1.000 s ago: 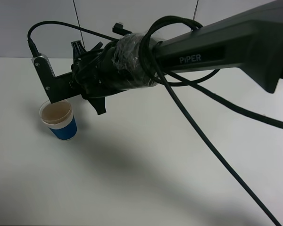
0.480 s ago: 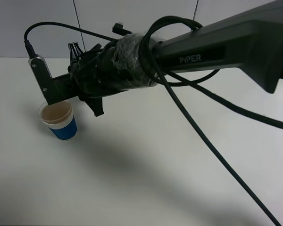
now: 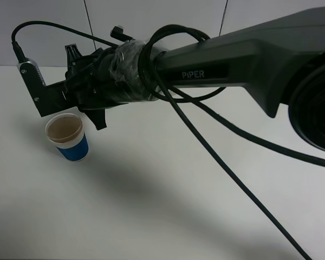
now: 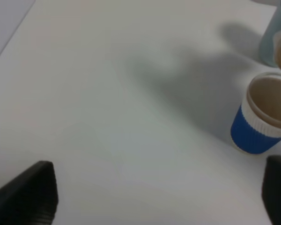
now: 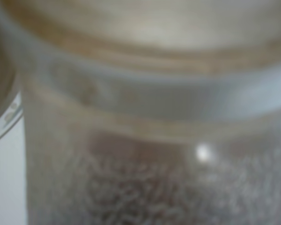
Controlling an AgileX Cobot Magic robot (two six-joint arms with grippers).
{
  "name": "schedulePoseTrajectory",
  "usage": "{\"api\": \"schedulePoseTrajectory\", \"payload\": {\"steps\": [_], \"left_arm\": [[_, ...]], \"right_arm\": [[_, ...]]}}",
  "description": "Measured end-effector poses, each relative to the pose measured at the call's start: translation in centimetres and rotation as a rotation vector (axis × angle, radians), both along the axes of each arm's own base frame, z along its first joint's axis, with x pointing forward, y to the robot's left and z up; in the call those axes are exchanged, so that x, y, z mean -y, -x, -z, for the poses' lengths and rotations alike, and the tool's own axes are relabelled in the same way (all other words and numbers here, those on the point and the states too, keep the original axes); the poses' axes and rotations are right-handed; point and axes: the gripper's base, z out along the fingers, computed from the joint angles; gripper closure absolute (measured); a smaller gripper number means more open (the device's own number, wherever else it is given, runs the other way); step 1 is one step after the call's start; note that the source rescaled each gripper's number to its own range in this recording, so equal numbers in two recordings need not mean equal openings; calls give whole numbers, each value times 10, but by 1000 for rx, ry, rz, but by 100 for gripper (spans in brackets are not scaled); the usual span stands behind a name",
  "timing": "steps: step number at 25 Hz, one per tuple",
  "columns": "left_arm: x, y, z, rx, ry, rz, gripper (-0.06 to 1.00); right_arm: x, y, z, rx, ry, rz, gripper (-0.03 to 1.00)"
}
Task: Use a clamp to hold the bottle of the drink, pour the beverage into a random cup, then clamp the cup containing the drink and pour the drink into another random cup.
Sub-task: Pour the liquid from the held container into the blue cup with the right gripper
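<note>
The cup containing the drink (image 3: 68, 138), clear with a blue sleeve and white band, stands on the white table at the left and holds brown beverage (image 3: 64, 128). The clamp, my black right gripper (image 3: 59, 95) on the wrapped arm, hangs just above and behind the cup. The bottle is hidden by the arm in the high view. It fills the right wrist view (image 5: 145, 140), whitish, blurred and very close. My left gripper (image 4: 154, 197) is open and empty, with its black fingertips (image 4: 28, 192) well above the table. The cup also shows in the left wrist view (image 4: 262, 119).
The bottle shows just beyond the blue cup at the edge of the left wrist view. Black cables (image 3: 222, 162) hang from the right arm across the middle of the table (image 3: 151, 206).
The right arm and gripper have moved left. The cup's rim, partly covered before, now shows whole. The cup has not moved.
</note>
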Motion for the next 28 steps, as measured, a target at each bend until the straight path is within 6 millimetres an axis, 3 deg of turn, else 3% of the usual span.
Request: {"api": "schedulePoseTrajectory", "payload": {"steps": [15, 28], "left_arm": [[0, 0, 0, 0, 0, 0, 32], [0, 0, 0, 0, 0, 0, 32]], "right_arm": [[9, -4, 3, 12, 75, 95, 95], [11, 1, -13, 42, 84, 118, 95]]}}
